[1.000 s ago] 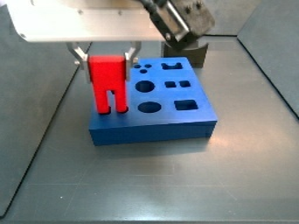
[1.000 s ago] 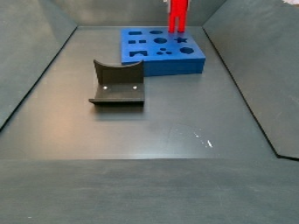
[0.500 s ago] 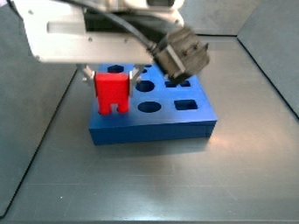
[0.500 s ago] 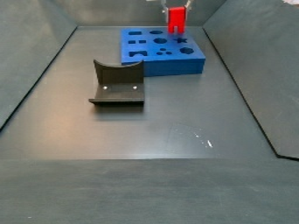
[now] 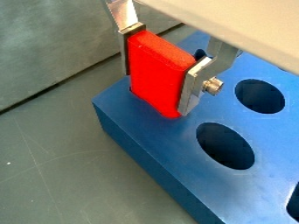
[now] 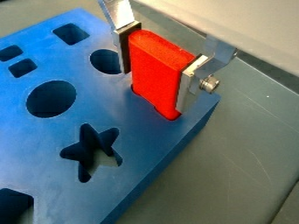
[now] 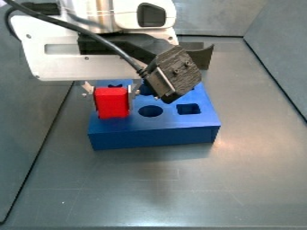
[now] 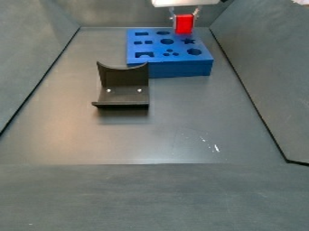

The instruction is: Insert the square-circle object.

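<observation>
My gripper (image 5: 159, 72) is shut on the square-circle object (image 5: 156, 74), a small bright red block. In both wrist views its lower end is sunk into the top of the blue block (image 5: 222, 188) at a corner, so the prongs are hidden. It also shows in a wrist view (image 6: 156, 70) between the silver fingers (image 6: 194, 83). In a side view the red block (image 7: 111, 101) sits low on the blue block (image 7: 156, 133) at its left front corner. In a side view it (image 8: 183, 23) stands at the blue block's (image 8: 169, 56) far right corner under the gripper (image 8: 183, 11).
The blue block has round holes (image 5: 226, 145), a star hole (image 6: 93, 150) and square holes (image 6: 70, 34). A dark grey block with a curved notch (image 8: 121, 87) stands apart on the grey floor. The arm's body (image 7: 102, 40) hangs over the blue block.
The gripper has gone down with the red block. Its prongs hung above the blue block before; now they are down inside it and only the boxy top shows.
</observation>
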Robot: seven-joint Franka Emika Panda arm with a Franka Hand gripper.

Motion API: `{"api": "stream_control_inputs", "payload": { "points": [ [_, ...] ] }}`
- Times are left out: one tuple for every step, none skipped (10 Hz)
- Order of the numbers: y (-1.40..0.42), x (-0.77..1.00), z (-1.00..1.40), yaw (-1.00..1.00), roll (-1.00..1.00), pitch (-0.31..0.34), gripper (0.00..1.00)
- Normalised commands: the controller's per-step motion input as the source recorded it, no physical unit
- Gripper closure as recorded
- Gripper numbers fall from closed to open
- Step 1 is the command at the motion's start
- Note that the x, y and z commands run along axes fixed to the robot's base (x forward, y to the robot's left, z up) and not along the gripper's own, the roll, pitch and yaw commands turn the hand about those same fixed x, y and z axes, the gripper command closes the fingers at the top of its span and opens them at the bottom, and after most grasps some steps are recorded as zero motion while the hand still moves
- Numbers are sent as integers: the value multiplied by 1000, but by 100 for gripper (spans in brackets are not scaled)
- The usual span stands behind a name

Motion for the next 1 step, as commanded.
{"api": "stream_control_inputs", "payload": {
  "points": [
    [0,0,0,0,0,0,100]
  ]
}}
